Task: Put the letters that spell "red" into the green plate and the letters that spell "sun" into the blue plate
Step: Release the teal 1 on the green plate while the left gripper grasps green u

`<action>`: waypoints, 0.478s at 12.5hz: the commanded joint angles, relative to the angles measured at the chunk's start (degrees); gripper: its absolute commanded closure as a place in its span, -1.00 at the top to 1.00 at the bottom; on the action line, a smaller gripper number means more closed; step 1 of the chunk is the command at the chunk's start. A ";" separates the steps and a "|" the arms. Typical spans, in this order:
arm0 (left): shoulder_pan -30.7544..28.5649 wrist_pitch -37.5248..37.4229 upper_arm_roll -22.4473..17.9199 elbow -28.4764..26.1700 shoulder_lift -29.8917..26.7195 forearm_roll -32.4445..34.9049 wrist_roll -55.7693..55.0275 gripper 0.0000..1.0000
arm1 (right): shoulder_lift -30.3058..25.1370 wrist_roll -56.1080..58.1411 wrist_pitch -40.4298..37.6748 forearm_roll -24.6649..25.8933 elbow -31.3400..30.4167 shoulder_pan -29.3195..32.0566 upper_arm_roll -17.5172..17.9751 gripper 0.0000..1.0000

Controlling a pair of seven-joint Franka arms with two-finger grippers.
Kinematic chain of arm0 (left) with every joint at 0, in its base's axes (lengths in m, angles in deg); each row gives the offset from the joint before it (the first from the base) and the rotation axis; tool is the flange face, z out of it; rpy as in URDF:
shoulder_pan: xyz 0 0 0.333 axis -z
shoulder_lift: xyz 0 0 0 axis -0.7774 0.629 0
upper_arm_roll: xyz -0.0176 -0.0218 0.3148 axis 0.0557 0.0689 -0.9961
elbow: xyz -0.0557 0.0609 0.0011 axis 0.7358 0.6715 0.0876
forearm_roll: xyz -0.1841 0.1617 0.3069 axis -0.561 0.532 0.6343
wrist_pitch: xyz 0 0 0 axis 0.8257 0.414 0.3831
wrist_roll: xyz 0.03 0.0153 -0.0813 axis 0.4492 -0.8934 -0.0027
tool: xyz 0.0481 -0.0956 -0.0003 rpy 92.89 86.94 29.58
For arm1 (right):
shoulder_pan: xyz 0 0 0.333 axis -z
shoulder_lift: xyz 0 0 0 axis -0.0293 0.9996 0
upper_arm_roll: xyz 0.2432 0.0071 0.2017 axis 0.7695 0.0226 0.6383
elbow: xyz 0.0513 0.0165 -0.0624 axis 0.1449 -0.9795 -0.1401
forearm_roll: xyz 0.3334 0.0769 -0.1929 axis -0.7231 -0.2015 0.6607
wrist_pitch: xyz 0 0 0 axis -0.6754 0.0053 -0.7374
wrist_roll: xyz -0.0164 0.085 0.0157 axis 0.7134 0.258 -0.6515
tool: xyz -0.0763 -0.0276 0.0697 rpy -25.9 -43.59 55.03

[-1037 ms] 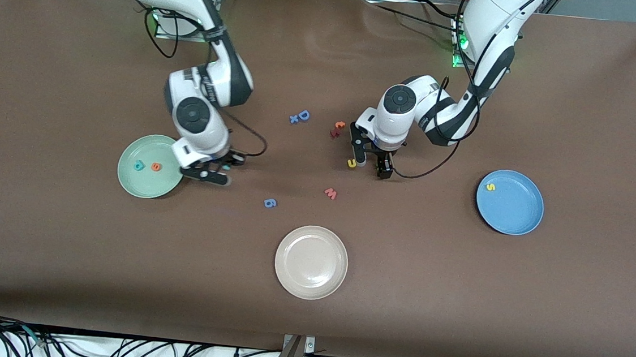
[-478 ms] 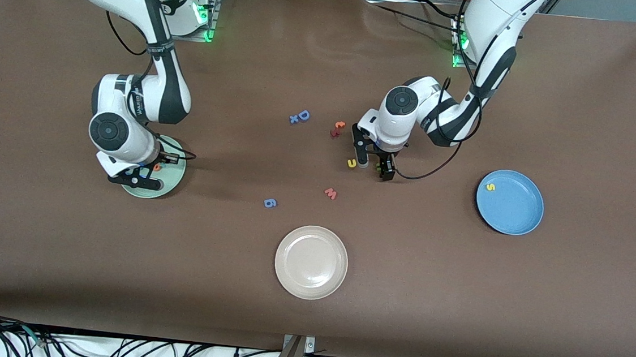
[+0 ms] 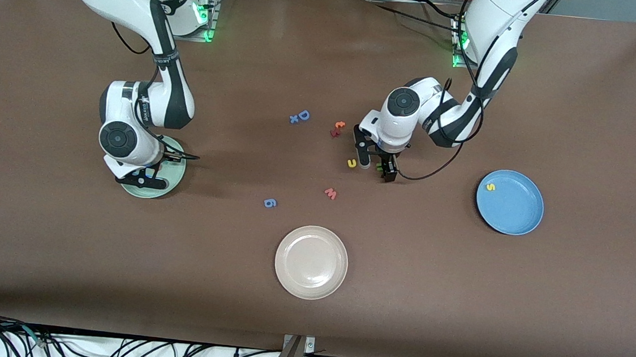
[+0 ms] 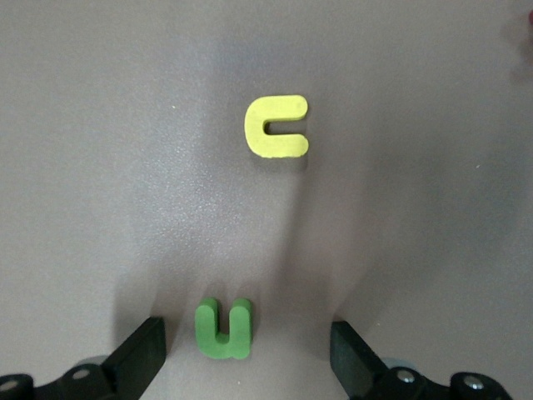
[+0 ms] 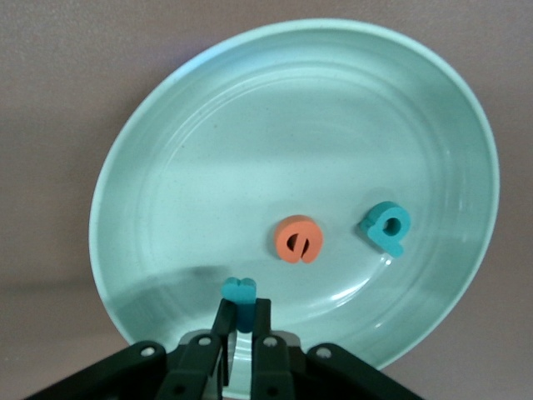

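My right gripper (image 5: 241, 318) hangs over the green plate (image 5: 250, 125), shut on a thin teal "r" (image 5: 241, 293). An orange "e" (image 5: 298, 239) and a teal "d" (image 5: 386, 227) lie in that plate. In the front view the right gripper (image 3: 139, 178) covers much of the green plate (image 3: 176, 168). My left gripper (image 4: 247, 348) is low over the table and open, its fingers either side of the dark green arch letter (image 4: 223, 327). The yellow arch letter (image 3: 351, 162) lies just beside it. A yellow "s" (image 3: 490, 187) lies in the blue plate (image 3: 514, 211).
A beige-white plate (image 3: 311, 262) sits nearest the front camera. Loose letters lie mid-table: a blue "D" (image 3: 303, 115) with a small "x" (image 3: 293, 119), red-orange letters (image 3: 336, 129), a pink "w" (image 3: 331, 193) and a blue "9" (image 3: 270, 202).
The right arm swung from beside the green plate's edge to over the plate, carrying the teal "r". The left gripper stayed low round the green arch letter.
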 commanded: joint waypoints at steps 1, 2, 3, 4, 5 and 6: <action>0.37 0.74 -0.91 -0.90 0.15 1.71 -0.45 0.78 | 0.05 1.52 -0.22 0.02 0.04 -0.16 -0.01 0.49; 0.38 0.83 -0.91 -0.90 0.15 1.71 -0.45 0.78 | -0.21 1.61 -0.30 0.02 0.30 -0.16 -0.01 0.80; 0.46 0.83 -0.91 -0.90 0.15 1.71 -0.45 0.76 | -0.83 1.61 -0.48 0.02 0.82 -0.25 -0.01 0.97; 0.81 0.83 -0.91 -0.90 0.24 1.71 -0.89 0.69 | -1.70 1.70 -0.92 0.02 1.61 -0.43 -0.01 0.97; 1.16 1.18 -0.91 -0.90 0.33 1.71 -0.89 0.54 | -2.32 1.79 -2.23 0.02 2.93 -0.51 0.08 0.97; 1.17 1.35 -0.99 -0.90 0.33 1.71 -0.80 0.28 | -3.02 1.79 -4.76 0.02 4.94 -0.51 0.08 0.98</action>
